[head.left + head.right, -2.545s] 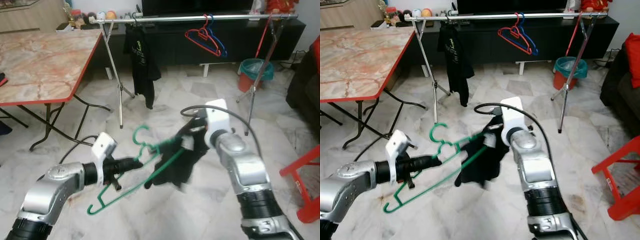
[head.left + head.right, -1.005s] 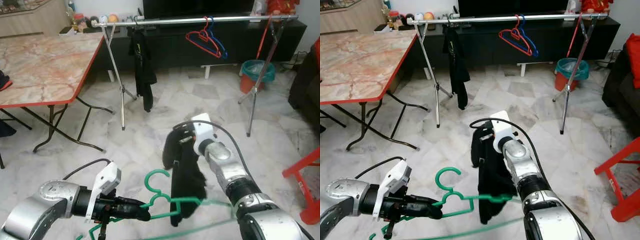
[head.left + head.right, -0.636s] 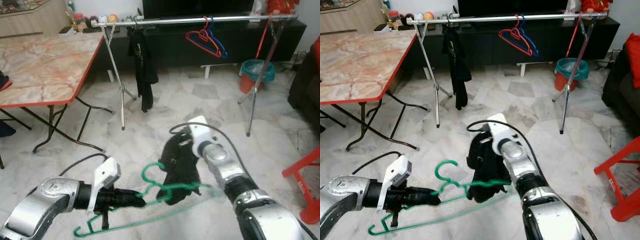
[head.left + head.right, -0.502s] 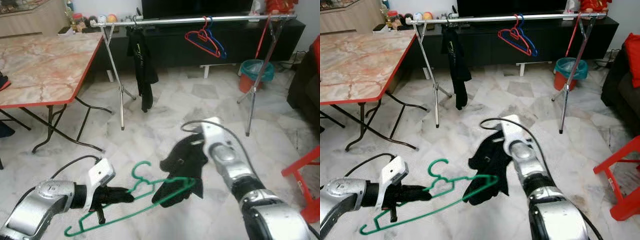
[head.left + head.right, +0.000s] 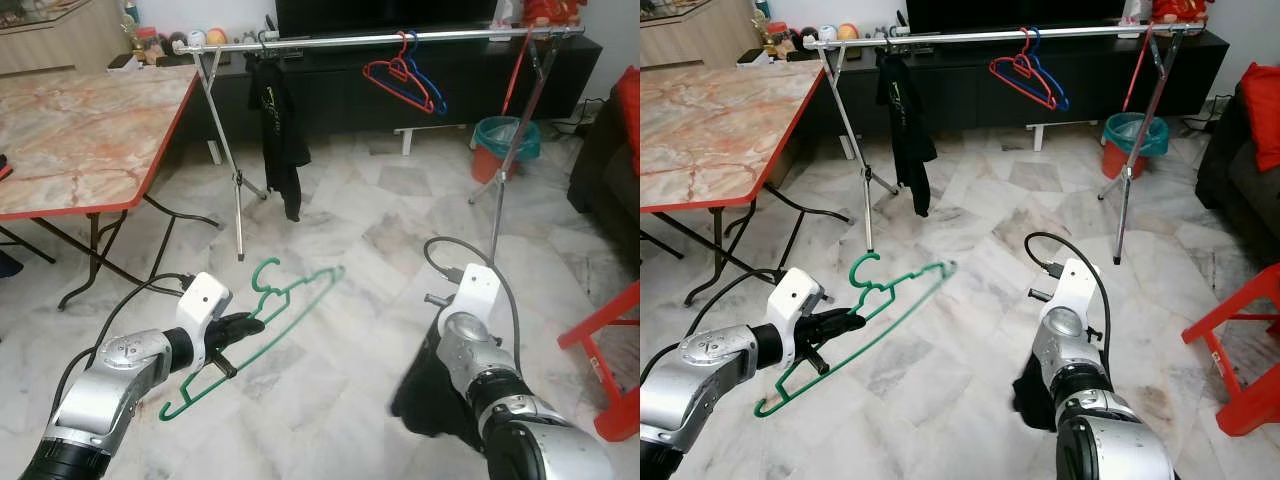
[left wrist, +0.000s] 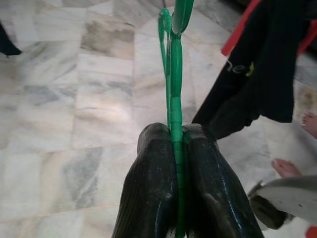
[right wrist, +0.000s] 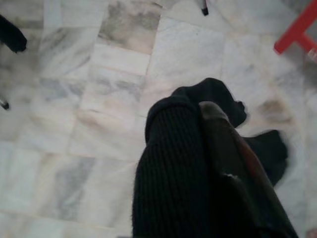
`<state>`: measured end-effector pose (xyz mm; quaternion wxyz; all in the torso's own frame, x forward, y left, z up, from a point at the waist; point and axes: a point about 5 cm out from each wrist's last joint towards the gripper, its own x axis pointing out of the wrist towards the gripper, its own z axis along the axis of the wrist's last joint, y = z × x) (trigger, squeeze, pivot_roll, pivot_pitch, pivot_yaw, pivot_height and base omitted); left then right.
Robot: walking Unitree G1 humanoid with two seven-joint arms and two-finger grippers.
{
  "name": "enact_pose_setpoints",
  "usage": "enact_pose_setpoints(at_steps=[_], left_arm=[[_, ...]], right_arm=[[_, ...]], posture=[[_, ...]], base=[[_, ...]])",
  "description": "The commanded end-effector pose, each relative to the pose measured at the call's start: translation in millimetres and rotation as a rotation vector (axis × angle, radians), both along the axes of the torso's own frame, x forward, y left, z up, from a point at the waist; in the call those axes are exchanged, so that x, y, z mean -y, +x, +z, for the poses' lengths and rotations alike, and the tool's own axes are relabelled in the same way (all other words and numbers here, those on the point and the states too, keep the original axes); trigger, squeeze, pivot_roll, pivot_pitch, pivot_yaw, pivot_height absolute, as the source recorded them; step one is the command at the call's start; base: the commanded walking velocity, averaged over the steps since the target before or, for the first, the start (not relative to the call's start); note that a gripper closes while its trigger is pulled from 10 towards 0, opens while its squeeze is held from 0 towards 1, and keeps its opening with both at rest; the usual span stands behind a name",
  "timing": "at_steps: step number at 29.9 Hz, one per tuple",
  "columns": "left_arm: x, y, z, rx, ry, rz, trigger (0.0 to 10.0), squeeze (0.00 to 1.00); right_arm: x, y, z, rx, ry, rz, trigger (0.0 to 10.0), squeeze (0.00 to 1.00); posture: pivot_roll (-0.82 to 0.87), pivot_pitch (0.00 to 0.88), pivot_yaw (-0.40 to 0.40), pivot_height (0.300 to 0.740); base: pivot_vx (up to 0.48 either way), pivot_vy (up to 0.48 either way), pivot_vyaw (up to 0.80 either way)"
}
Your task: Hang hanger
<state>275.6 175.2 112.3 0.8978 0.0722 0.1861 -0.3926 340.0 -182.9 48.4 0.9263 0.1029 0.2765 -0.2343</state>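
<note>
My left gripper [image 5: 243, 325] is low on the left, shut on the shoulder of a bare green hanger [image 6: 171, 99]. The hanger tilts up and away over the floor with its hook [image 5: 263, 270] upward. The silver clothes rail [image 5: 340, 40] runs across the back of the room, well beyond the hanger. On the right my right gripper [image 7: 193, 106] points down at the floor, shut on a black garment [image 5: 428, 402] that hangs in a bunch below its wrist. The wrist hides the right fingers in the head views.
A black shirt [image 5: 280, 130] and red and blue hangers [image 5: 402, 80] hang on the rail. A red-edged marble table [image 5: 80, 130] stands at the left. At the right are a teal bin [image 5: 497, 140], a dark sofa [image 5: 600, 170] and a red stool [image 5: 610, 370].
The black garment has come off the green hanger. My right arm has dropped low to the right with it. My left gripper has dipped slightly with the bare hanger.
</note>
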Motion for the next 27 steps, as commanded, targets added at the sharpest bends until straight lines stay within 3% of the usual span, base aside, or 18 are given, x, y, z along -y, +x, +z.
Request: enact_pose_setpoints(at_steps=[1,3,10,19,27], left_arm=[[0.1,-3.0,0,-0.010,0.012,-0.032,10.0,0.00],[0.0,-6.3,1,-0.025,0.000,-0.062,10.0,0.00],[0.9,-15.5,4,-0.060,-0.022,-0.150,10.0,0.00],[0.8,-22.4,10,-0.093,-0.048,-0.239,10.0,0.00],[6.0,-39.0,15,-0.170,-0.088,-0.406,10.0,0.00]], right_arm=[[-0.5,4.8,10,0.050,0.041,-0.058,10.0,0.00],[-0.5,4.9,12,0.072,0.097,-0.121,10.0,0.00],[6.1,7.7,24,0.132,0.149,-0.235,10.0,0.00],[19.9,8.6,36,0.166,0.158,-0.391,10.0,0.00],[3.9,18.5,45,0.178,0.259,-0.383,10.0,0.00]], posture=[[-0.03,0.032,0.067,0.740],[-0.03,0.033,0.068,0.740],[-0.02,0.021,0.070,0.740],[-0.02,0.008,0.071,0.740],[-0.02,0.000,0.070,0.740]], base=[[0.000,0.000,0.00],[0.000,0.000,0.00],[0.000,0.000,0.00],[0.000,0.000,0.00],[0.000,0.000,0.00]])
